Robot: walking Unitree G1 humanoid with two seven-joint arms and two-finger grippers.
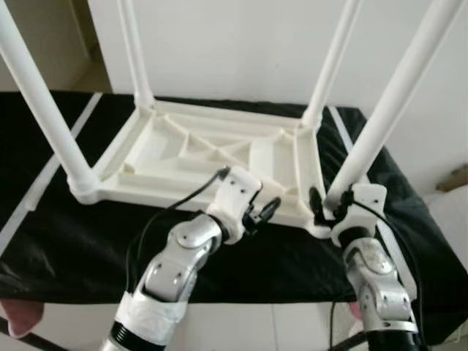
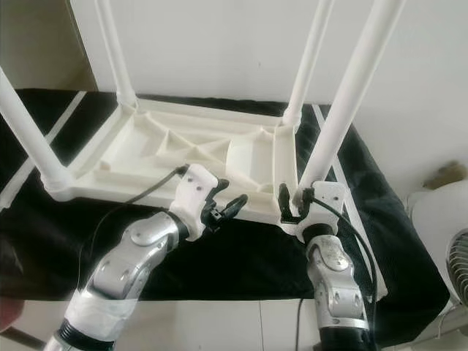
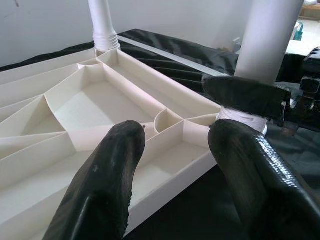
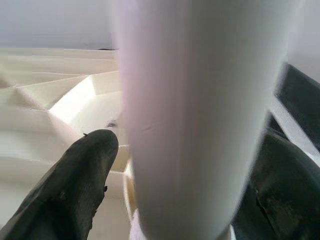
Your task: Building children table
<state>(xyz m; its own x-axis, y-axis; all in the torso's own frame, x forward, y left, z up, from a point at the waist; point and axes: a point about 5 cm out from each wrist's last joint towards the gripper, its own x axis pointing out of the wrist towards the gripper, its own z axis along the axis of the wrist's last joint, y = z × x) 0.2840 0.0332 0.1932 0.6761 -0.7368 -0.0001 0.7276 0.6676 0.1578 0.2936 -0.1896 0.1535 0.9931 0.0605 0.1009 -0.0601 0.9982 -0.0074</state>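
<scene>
Silver-jointed, with white housings, our two arms reach forward over the near edge of a black cloth point(image 1: 66, 241) draped across a bench. Our left gripper point(image 1: 262, 214) holds its glossy black fingers point(image 3: 100, 185) spread, empty, just beside the near long rim of the table top point(image 1: 168, 157). Our right gripper point(image 1: 327, 207) has its fingers on either side of the base of the near right leg point(image 1: 395, 95), open around that smooth white tube where it enters its corner socket.

We log the table top as white moulded plastic, lying upside down on the cloth, its underside an open grid of thin ribs forming triangular and rectangular cells. Four round white legs stand upright from its corners: near left leg point(image 1: 40, 110), far left leg point(image 1: 134, 51), far right leg point(image 1: 333, 58). Pale tape stripes point(image 1: 55, 164) cross the cloth. Beyond stands a plain white wall point(image 1: 234, 44).
</scene>
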